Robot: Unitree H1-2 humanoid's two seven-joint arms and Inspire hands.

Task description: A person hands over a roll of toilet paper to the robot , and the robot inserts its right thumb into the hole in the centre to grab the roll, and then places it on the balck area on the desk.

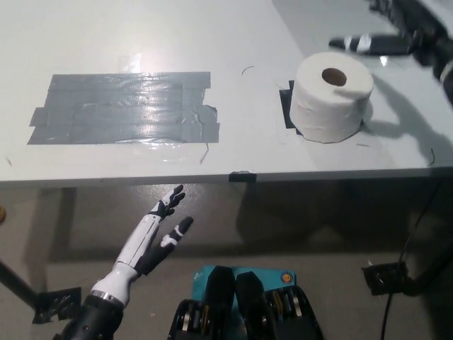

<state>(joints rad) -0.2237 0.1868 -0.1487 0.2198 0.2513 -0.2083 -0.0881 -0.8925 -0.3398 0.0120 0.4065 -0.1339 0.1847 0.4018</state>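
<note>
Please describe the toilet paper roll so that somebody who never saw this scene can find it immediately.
Start from the grey desk and look to its right part, near the front edge. There a white toilet paper roll stands on end over a small black patch, its brown core hole facing up. It is the only white cylinder; the large grey tape patch lies flat.

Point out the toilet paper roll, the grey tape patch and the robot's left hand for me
Roll (333,106), head view, on its white side wall.
Tape patch (120,108), head view, on the middle of the grey strips.
Left hand (164,223), head view, on the palm, below the table edge.
</note>
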